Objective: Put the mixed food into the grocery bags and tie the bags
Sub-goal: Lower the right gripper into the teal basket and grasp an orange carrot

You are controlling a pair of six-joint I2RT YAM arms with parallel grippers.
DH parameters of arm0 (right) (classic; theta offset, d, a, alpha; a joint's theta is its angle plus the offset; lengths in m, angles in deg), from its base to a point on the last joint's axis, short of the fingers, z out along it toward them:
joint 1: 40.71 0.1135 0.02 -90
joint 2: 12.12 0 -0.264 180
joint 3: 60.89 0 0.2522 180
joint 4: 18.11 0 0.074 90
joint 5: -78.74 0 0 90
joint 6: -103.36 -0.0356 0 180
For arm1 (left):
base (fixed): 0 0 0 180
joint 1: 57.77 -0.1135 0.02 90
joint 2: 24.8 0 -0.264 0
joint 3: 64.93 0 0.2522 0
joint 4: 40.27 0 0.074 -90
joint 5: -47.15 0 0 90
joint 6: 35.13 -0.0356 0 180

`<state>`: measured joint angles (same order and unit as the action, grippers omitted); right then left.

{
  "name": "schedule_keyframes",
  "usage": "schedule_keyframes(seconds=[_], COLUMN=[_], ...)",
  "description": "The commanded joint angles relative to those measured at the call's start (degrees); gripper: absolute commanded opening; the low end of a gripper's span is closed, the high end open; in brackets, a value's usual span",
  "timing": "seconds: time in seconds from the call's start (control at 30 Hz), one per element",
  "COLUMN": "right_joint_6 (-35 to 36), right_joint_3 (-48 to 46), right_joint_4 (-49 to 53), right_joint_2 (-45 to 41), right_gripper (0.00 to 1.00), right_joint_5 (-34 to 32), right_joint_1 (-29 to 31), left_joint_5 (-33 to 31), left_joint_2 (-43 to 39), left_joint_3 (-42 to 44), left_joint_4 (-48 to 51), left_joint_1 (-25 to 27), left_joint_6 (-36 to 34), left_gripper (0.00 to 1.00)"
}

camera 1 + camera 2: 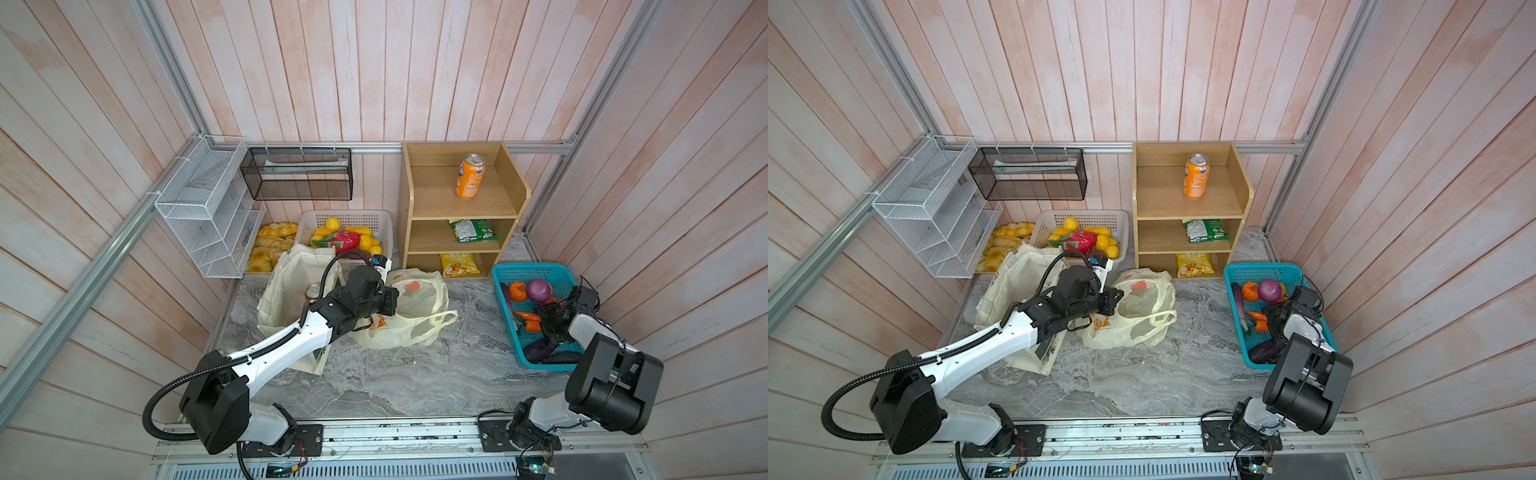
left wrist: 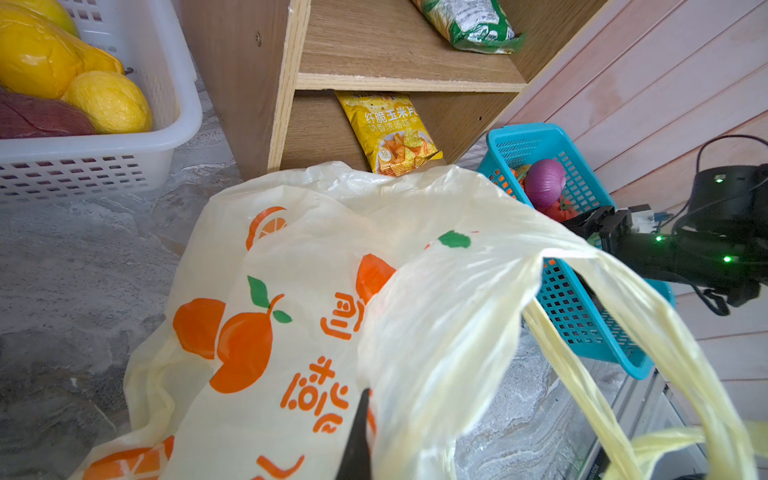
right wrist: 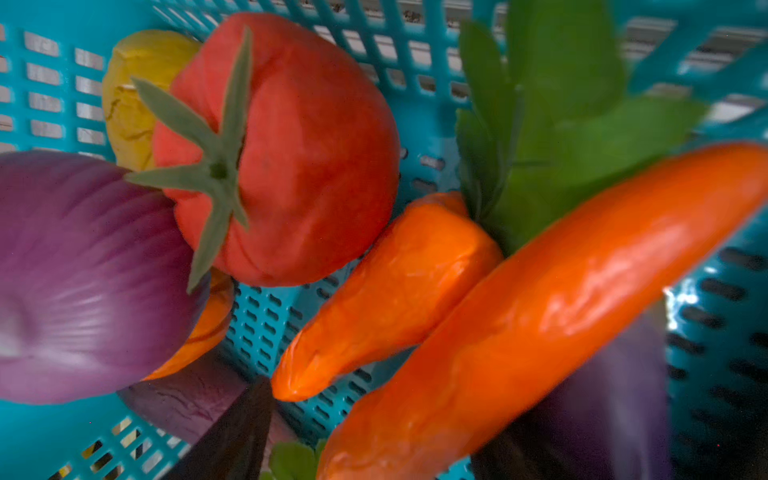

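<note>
The thin, pale-yellow plastic bag (image 1: 409, 320), printed with orange fruit and green leaves, lay crumpled and gaping on the marbled tabletop (image 1: 415, 374) just in front of the wooden shelf unit (image 1: 406, 208), its twisted handle loops trailing away from the shelf. The left gripper (image 1: 388, 301) stood at the bag's mouth on the side farther from the shelf; in the left wrist view one dark finger (image 2: 353, 432) rose against the printed film, and the jaws were pressed together on the bag's rim. Beyond the bag from the shelf stood the boxy cream canvas tote (image 1: 291, 286), open at the top, with a red soda can (image 1: 312, 292) upright inside. On the shelf unit's other side, just beside its foot, sat the blue basket (image 1: 536, 272), where the right gripper (image 1: 542, 323) reached down among toy vegetables. The right wrist view showed two glossy orange carrots lying side by side, a long carrot (image 3: 561, 311) and a shorter carrot (image 3: 386, 299), both with green leafy tops, next to a red tomato (image 3: 291, 158) and a purple onion (image 3: 83, 270). The right jaws stood apart about the long carrot, basket mesh showing between one finger (image 3: 232, 436) and the carrot. An orange soda can (image 1: 470, 176) stood on the shelf unit's top.
</note>
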<state>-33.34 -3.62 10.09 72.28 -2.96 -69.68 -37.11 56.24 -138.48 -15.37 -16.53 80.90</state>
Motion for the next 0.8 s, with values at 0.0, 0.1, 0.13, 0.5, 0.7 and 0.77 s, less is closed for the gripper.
schedule_keyframes(seconds=[0.0,0.1,0.13,0.5,0.7,0.77], right_joint_6=[-0.2,0.1,0.2,0.4,-0.5,-0.7], right_joint_3=[-1.8,-1.9,-2.0,-5.3,-6.6,-6.5], right_joint_4=[-0.8,-1.7,-2.0,-4.0,-3.6,-3.3], right_joint_2=[1.3,1.9,2.1,-5.6,-13.5,-15.7], right_gripper=[0.71,0.67,0.64,0.31,0.19,0.18], right_joint_5=[1.3,2.2,2.5,7.5,8.1,8.4], right_joint_1=[-0.2,-0.1,-0.2,-0.2,-0.2,-0.2], left_joint_5=[-0.3,-0.3,-0.3,-0.6,-0.3,-0.3], left_joint_2=[0.0,0.0,0.0,-0.1,0.0,0.0], left_joint_3=[-0.8,-0.7,-0.6,-0.3,-0.4,-0.6], left_joint_4=[0.4,0.4,0.2,0.3,0.3,0.4], left_joint_1=[-0.3,-0.3,-0.3,-0.3,-0.3,-0.3], left_joint_6=[0.5,0.8,1.0,1.7,1.8,1.9], left_gripper=[0.0,0.0,0.0,0.0,0.0,0.0])
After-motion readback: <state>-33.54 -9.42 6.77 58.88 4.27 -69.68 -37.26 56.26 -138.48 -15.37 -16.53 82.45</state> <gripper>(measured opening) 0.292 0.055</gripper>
